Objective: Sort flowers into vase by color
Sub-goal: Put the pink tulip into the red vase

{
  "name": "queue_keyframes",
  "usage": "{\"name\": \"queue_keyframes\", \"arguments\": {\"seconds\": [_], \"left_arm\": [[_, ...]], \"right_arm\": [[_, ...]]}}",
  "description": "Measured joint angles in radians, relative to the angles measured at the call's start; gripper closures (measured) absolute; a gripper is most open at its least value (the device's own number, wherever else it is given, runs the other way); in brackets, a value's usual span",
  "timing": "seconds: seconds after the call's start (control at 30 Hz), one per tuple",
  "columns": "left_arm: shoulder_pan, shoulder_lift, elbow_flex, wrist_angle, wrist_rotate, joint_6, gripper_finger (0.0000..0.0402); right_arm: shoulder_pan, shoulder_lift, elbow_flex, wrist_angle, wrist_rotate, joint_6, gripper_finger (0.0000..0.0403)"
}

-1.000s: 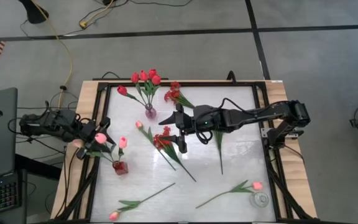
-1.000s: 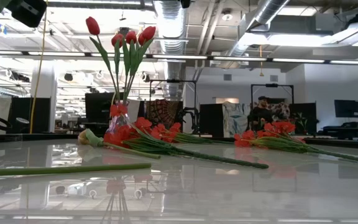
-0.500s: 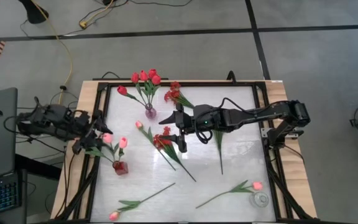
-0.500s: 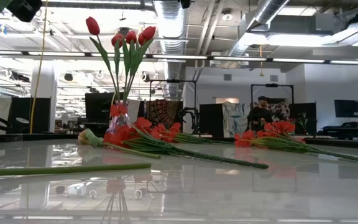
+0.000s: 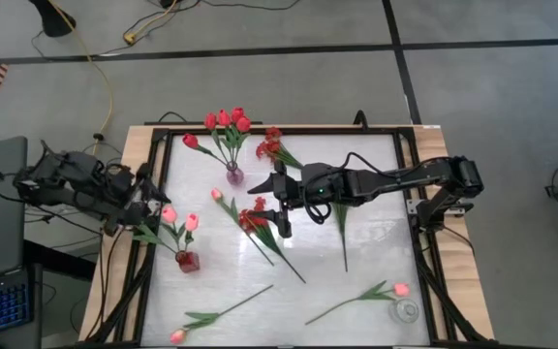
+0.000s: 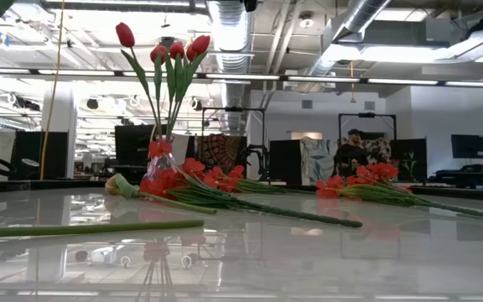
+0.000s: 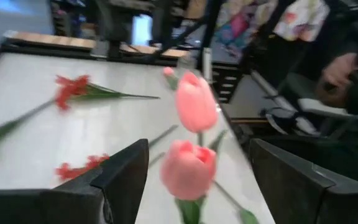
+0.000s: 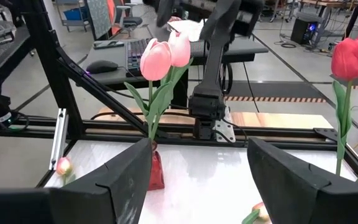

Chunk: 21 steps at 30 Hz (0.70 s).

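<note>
Left end effector (image 5: 141, 201) withdrawn, smooth pink tulips (image 5: 179, 219)

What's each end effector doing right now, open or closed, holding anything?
Left end effector: open, empty, just behind the two pink tulips in the small red vase.
Right end effector: open, empty, over the red blossom spray mid-table.

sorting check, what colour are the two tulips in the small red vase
Pink; the two tulips in the small red vase show best in the right wrist view.
</note>
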Motion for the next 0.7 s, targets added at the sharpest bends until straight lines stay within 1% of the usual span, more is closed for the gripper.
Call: {"name": "queue_keyframes", "arguments": {"seconds": [0.07,0.17,0.33,0.37,0.57,0.7], "left_arm": [[0.0,0.038,0.056,-0.023,-0.053,0.026,0.0136],[0.0,0.094,0.126,-0.036,-0.135,0.05,0.0136],[0.0,0.182,0.213,-0.034,-0.297,0.046,0.0136],[0.0,0.198,0.223,-0.032,-0.316,0.052,0.0136],[0.0,0.295,0.238,-0.018,-0.312,0.146,0.0136],[0.0,0.36,0.238,0.005,-0.289,0.21,0.0136]], "right_arm": [[-0.001,0.0,0.0,-0.01,0.001,0.015,0.0112],[-0.008,0.0,0.0,-0.037,0.032,0.068,0.0112],[-0.026,0.0,0.0,-0.123,0.048,0.15,0.0112],[-0.027,0.0,0.0,-0.143,0.048,0.176,0.0112],[-0.019,-0.001,0.0,-0.271,0.048,0.314,0.0112],[0.005,-0.001,0.0,-0.307,0.05,0.325,0.0112]]}}
